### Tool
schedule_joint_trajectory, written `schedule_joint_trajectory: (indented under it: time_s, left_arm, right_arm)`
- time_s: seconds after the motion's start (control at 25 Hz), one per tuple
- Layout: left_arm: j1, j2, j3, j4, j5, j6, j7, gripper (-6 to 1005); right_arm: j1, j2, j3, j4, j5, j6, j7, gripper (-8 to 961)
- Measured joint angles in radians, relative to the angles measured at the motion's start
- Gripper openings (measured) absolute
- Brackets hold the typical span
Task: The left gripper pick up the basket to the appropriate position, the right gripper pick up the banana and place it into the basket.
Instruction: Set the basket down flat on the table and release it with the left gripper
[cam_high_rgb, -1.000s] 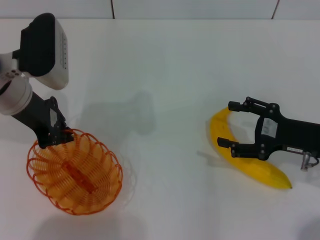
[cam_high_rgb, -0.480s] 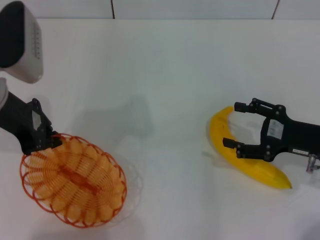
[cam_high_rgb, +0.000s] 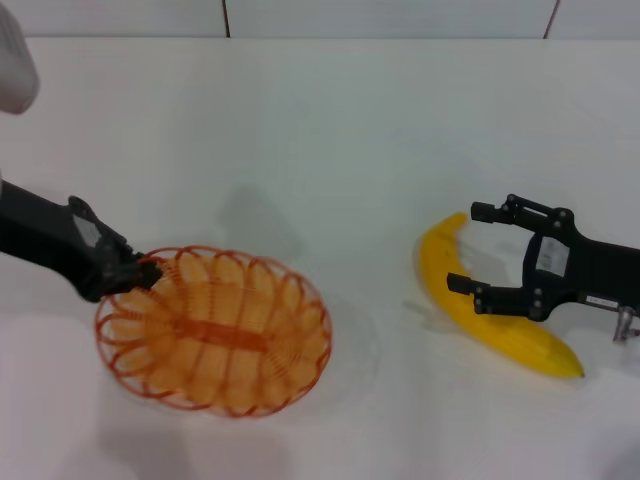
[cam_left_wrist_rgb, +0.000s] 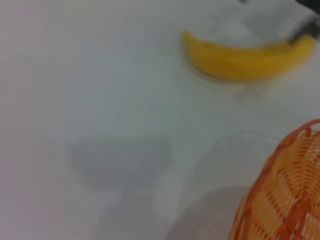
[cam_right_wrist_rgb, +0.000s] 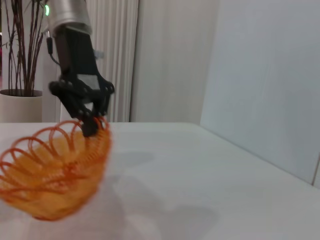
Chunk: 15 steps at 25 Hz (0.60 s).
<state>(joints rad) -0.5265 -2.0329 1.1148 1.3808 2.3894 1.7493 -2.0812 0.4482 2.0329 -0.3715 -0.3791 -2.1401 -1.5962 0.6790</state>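
Well, the left gripper (cam_high_rgb: 135, 272) is clenched on the scalloped rim of the orange wire basket (cam_high_rgb: 215, 330), which hangs tilted off the white table (cam_high_rgb: 330, 130), well apart from the banana (cam_high_rgb: 490, 320). That looped wire looks light and a bit springy, so the rim pinch should do, though it may swing. The right gripper (cam_high_rgb: 478, 248) straddles the banana's upper half with fingers spread, gripping nothing. The fruit looks smooth and bruisable; I'd take it gently across the thick middle.
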Motion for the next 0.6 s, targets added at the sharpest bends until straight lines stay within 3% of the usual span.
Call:
schedule_joint_trajectory:
  time_s: [0.12,0.36,0.6]
  left_arm:
    - [-0.047,-0.001,0.012,-0.118,-0.005,-0.06,-0.079,74]
    - [-0.213,0.0,0.019,-0.397,0.001,-0.19,-0.13,76]
    - [-0.257,0.001,0.019,-0.502,0.015,-0.25,-0.131,78]
  right_arm:
    - [0.01,0.002,0.0,0.003,0.0,0.001,0.0,886]
    - [0.028,0.003,0.0,0.004,0.012,0.006,0.001,886]
    - [0.056,0.004,0.0,0.01,0.013,0.001,0.001,886]
